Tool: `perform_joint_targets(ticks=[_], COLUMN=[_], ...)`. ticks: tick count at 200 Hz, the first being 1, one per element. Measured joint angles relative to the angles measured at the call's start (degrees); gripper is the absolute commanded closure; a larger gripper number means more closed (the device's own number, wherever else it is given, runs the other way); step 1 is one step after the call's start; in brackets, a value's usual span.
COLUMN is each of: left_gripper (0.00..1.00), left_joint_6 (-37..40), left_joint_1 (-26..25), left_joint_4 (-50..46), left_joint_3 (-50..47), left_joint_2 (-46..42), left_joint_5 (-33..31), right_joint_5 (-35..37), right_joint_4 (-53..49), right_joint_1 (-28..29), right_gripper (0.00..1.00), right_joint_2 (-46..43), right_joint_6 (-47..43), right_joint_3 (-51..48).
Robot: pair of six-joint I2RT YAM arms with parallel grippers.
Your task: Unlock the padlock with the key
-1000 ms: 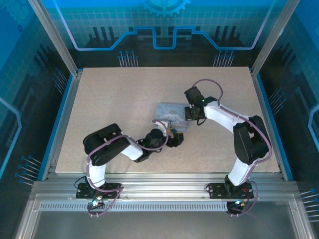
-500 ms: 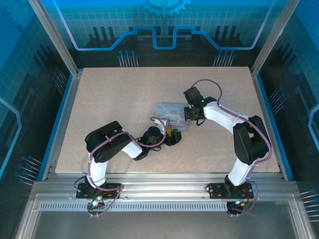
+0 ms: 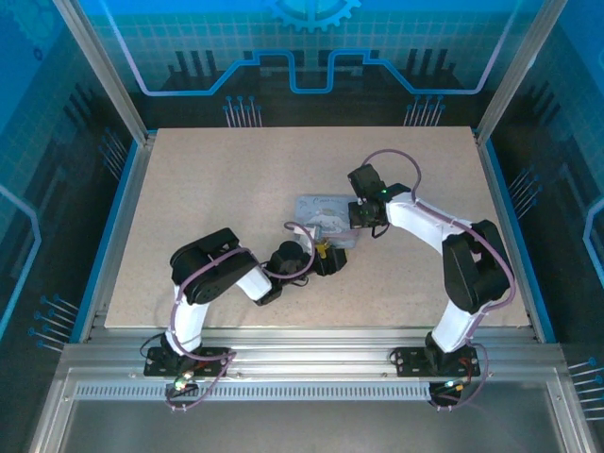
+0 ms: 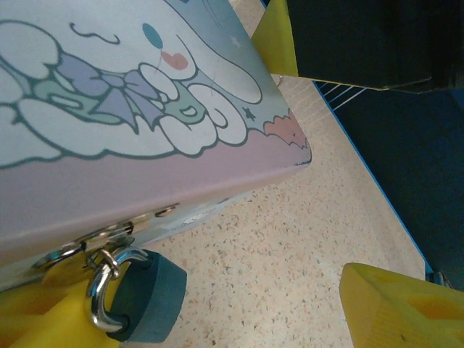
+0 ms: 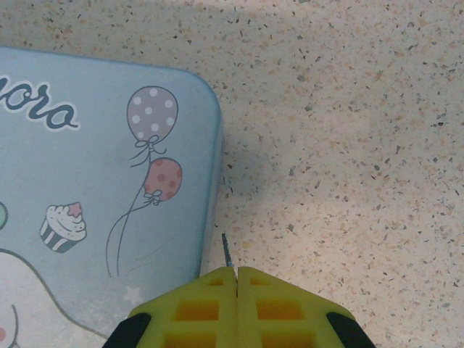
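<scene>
Left gripper [image 4: 217, 304], nearest the arm bases, stands spread wide on the speckled beige table [image 4: 290, 239]. One yellow pad [image 4: 43, 319] sits beside the small dark bluish metal padlock [image 4: 148, 293], which seems to lean on it; nothing is clamped. The padlock hangs by its thin silver shackle [image 4: 101, 301] from the hasp on the front wall of the pale blue, cartoon-printed rectangular tin [image 4: 145, 87].

Beyond the tin, at its far corner by the printed balloons, the right gripper [image 5: 237, 274] has its pads pressed together, pinching the thin dark metal key [image 5: 225, 250]. Only a sliver pokes out, just beside the tin's edge and well apart from the padlock.

This looks like the steadying step: lock not yet held, key not yet presented. Next, the left jaws should close on the lock body. Then the key must come round the tin to the keyhole, which I cannot see from here.
</scene>
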Motion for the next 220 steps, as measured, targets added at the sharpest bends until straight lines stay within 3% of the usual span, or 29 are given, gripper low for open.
perform_joint_targets(ticks=[42, 111, 151, 191, 220], left_gripper=[0.27, 0.19, 0.33, 0.37, 0.52], left_joint_6=[-1.6, -2.6, -4.1, -5.8, -6.4], left_joint_1=[0.0, 0.1, 0.6, 2.4, 4.1], left_joint_4=[4.0, 7.4, 7.7, 9.4, 8.7], left_joint_3=[0.0, -1.4, -1.1, -3.7, -5.6], left_joint_2=[1.7, 1.9, 2.8, 2.3, 1.2], left_joint_5=[0.9, 1.6, 1.4, 1.4, 2.2], right_joint_5=[-0.1, -1.5, -1.6, -2.0, -2.2], right_joint_4=[0.2, 1.7, 2.0, 2.1, 2.2], right_joint_1=[0.0, 1.0, 1.5, 1.5, 1.5], right_gripper=[1.00, 1.00, 1.00, 1.00, 1.00], right_joint_2=[0.0, 0.0, 0.0, 0.0, 0.0], right_joint_6=[0.4, 1.1, 1.4, 1.4, 1.4], right_joint_3=[-0.1, -0.1, -0.1, -0.3, -0.4])
